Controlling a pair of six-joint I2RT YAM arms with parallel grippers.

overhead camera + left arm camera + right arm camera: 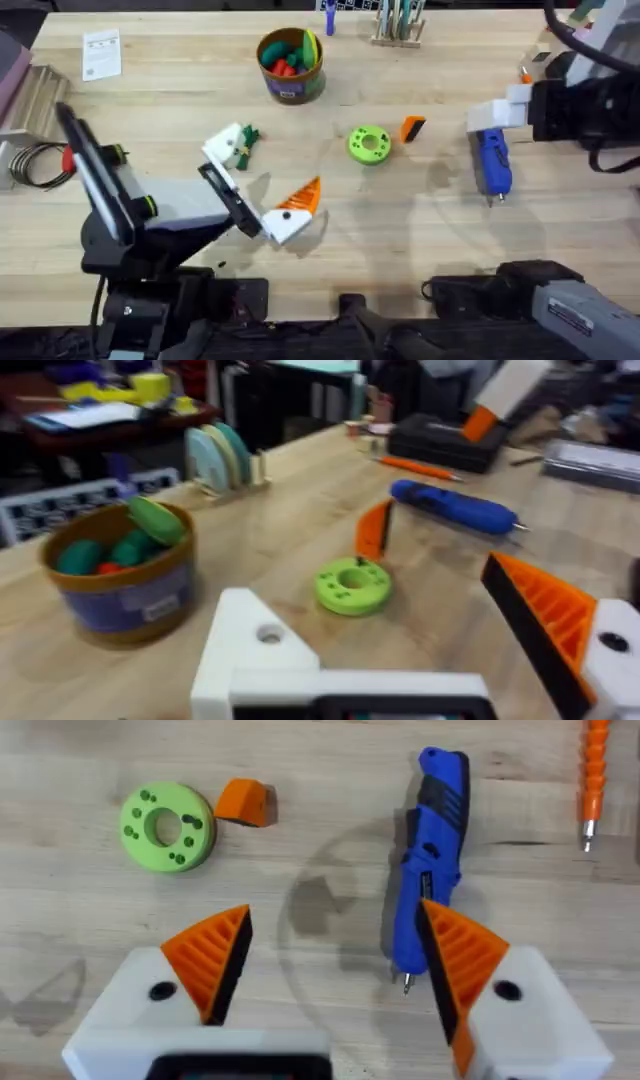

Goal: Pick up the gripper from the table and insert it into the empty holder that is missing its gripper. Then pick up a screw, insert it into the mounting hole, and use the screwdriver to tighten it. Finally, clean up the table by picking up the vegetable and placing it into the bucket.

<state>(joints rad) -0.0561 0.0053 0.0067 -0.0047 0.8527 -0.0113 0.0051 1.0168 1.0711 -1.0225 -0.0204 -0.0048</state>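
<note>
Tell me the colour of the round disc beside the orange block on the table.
Bright green disc, clearest in the right wrist view.

On the bench [180,80] lies one blue screwdriver [493,165] near the right edge, one loose orange block [412,128] and one green disc [369,144] just beside it. One orange-brown bucket [291,82] stands toward the far edge, holding several toys, at least three green and one red. One small green vegetable [248,137] lies left of the middle. One slim orange tool [594,775] lies beyond the screwdriver. One white card [101,54] sits near the far left corner.
</note>
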